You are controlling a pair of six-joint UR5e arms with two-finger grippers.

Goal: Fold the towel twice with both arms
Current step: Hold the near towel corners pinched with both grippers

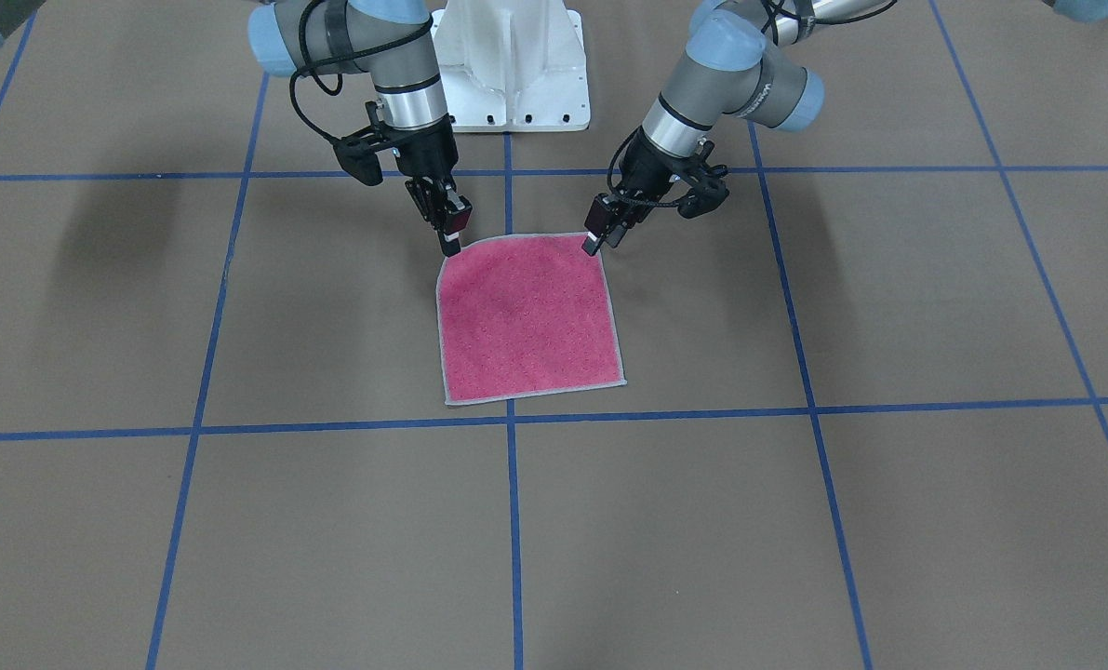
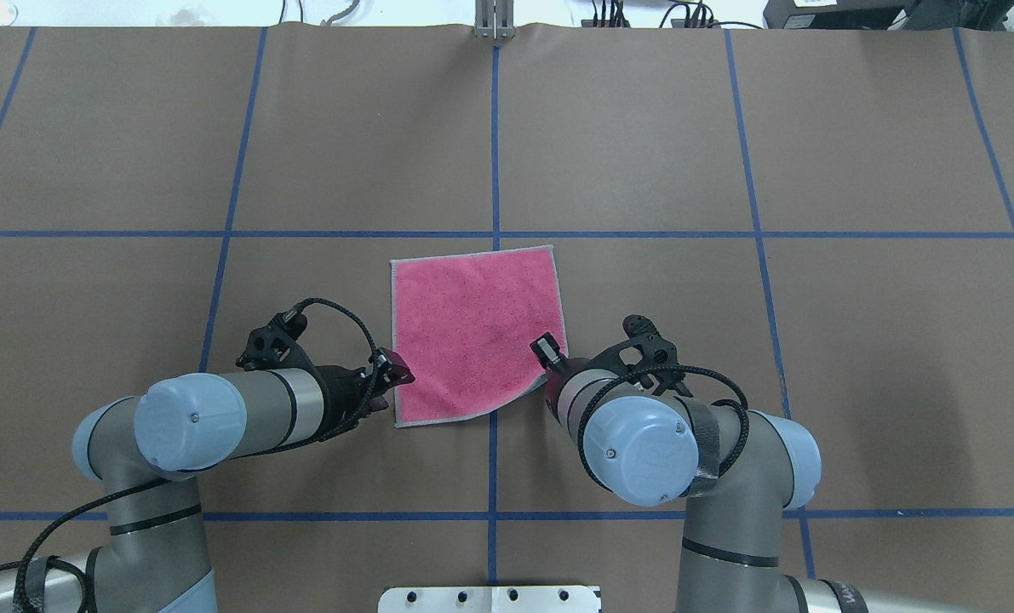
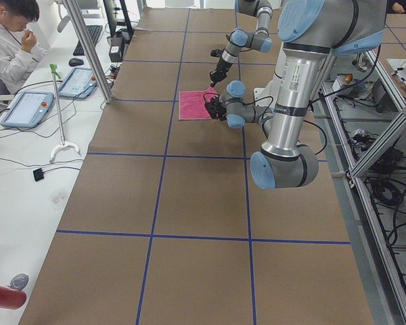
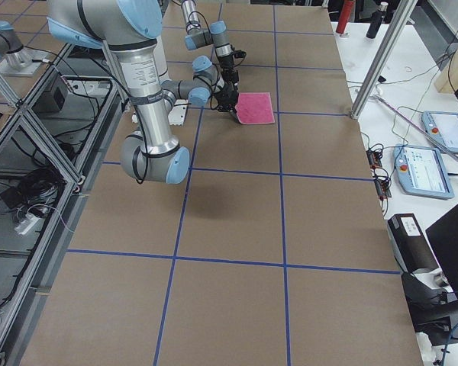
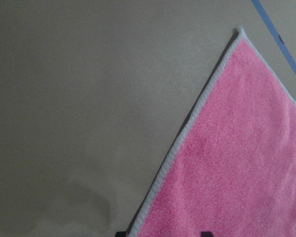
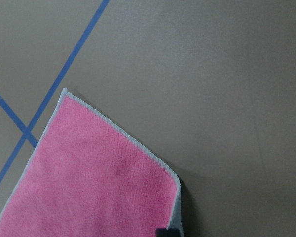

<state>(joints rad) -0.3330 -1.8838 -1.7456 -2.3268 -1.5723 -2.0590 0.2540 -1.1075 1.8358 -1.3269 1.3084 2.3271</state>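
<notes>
The towel (image 1: 526,316) lies pink face up in the middle of the table (image 1: 237,521); it also shows in the overhead view (image 2: 472,332). My left gripper (image 1: 594,247) is part open at its near corner on my left side, low over the table (image 2: 394,379). My right gripper (image 1: 449,247) is shut on the other near corner (image 2: 547,351) and holds it slightly raised, so the near edge curves. The left wrist view shows the towel's left edge (image 5: 187,143). The right wrist view shows the lifted corner (image 6: 170,177) with shadow under it. The grey face is hidden.
Blue tape lines (image 2: 495,170) divide the brown table into squares. The white pedestal (image 1: 512,65) stands between the arms. A desk with tablets (image 3: 27,108), a seated person (image 3: 7,40) and a metal post (image 3: 88,47) lie beyond the far edge.
</notes>
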